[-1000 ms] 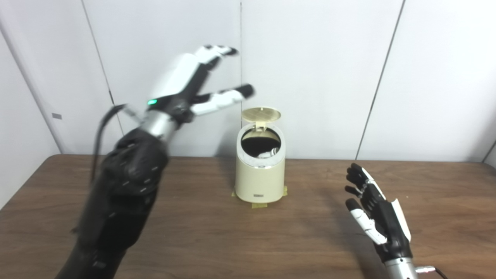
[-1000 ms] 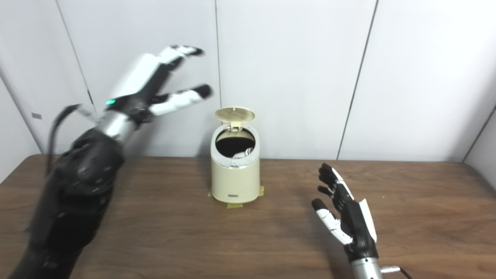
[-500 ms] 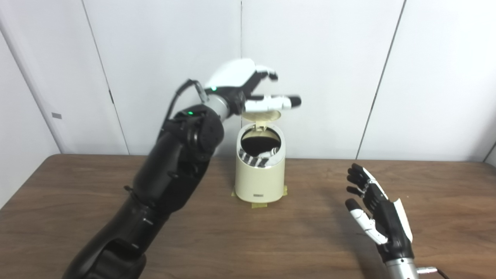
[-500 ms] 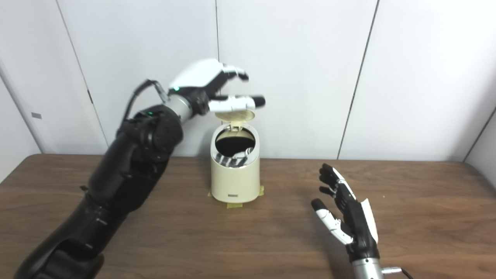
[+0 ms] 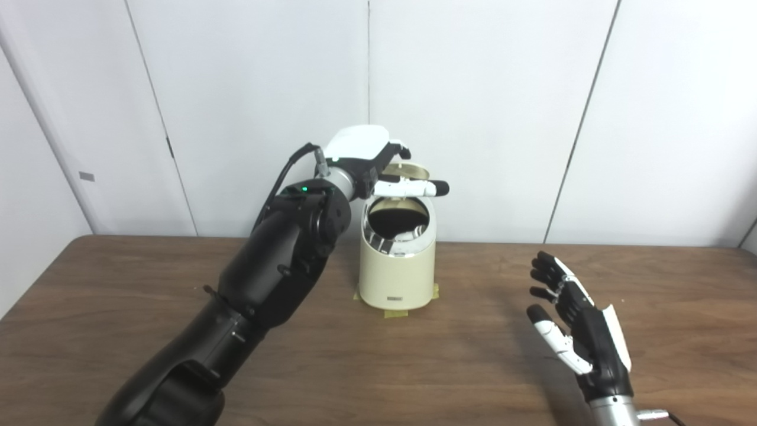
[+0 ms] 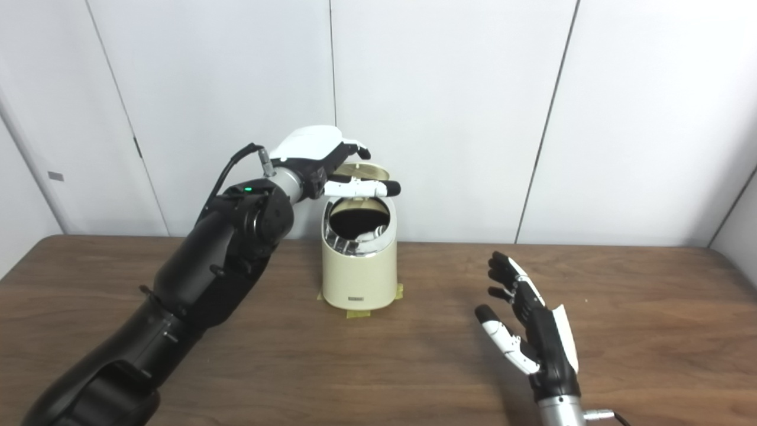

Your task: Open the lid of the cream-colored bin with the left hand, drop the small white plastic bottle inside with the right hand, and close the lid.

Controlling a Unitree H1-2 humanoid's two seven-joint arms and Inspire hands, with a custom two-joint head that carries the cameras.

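The cream-colored bin stands on the wooden table near the back wall, its mouth open. Its round lid is tilted up behind the opening. The small white bottle shows partly inside the bin. My left hand reaches over the bin, fingers on top of the lid and thumb stretched in front of it, above the opening; it holds nothing. My right hand is open and empty, palm turned left, above the table to the right of the bin.
Yellow tape strips hold the bin's base to the table. White wall panels stand right behind the bin. My left forearm crosses the table left of the bin.
My left hand swung from high on the left down onto the lid, and the lid is still raised. My right hand has stayed almost still.
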